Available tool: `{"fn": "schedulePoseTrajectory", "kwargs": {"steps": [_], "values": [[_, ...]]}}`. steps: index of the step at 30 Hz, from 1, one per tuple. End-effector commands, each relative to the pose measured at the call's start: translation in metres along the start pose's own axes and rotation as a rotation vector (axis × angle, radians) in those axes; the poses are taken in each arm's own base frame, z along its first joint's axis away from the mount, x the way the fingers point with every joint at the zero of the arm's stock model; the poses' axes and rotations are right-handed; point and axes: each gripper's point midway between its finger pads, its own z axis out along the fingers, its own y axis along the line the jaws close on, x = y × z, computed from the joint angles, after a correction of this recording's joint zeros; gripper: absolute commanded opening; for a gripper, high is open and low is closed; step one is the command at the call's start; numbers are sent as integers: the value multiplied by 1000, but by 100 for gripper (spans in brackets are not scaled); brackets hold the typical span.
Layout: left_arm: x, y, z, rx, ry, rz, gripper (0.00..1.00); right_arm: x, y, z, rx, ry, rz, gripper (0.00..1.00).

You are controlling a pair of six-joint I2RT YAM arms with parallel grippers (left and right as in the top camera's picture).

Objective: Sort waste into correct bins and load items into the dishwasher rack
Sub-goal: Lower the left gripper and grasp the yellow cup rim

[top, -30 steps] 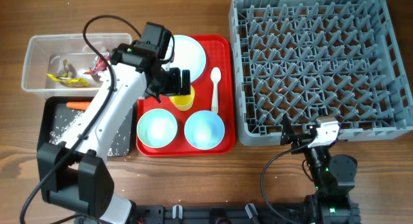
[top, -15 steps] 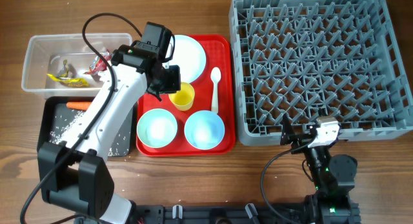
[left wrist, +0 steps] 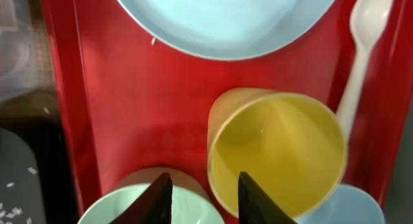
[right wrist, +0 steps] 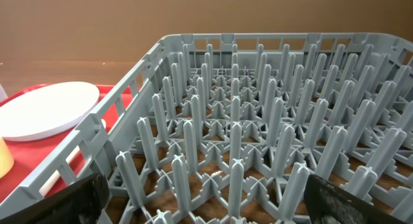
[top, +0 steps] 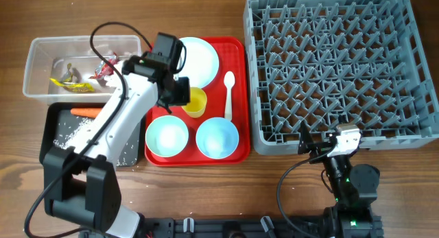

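Yellow cup (left wrist: 277, 153) | my left gripper (left wrist: 205, 188) still closing above its wall | right gripper (right wrist: 210, 201) wide open, waiting | next I lift it to rack (top: 336, 60)

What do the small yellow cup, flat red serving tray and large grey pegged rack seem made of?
The small yellow cup: likely thin plastic, smooth, slightly glossy wall. The flat red serving tray: probably plastic, shiny, soft reflections. The large grey pegged rack: moulded plastic, matte, uniform pegs.

Left gripper (left wrist: 205, 182) is above the yellow cup (left wrist: 284, 153) wall (no finger inside yet) on red tray (left wrist: 129, 114).
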Motion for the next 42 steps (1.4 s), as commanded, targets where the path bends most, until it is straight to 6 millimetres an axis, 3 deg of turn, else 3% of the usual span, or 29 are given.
{"fn": "schedulePoseTrajectory", "kwargs": {"steps": [1,16,35,42], "values": [[8,4,11,-5,0,-32,32,0,-2,0,10,-3,-5,100],[-7,-6,12,46,-60,-45,34,0,-2,0,10,-2,-5,100],[-4,-17,24,55,-59,-53,25,0,-2,0,10,-2,-5,100],[3,-14,41,35,-10,-54,23,0,-2,0,10,-2,-5,100]]}}
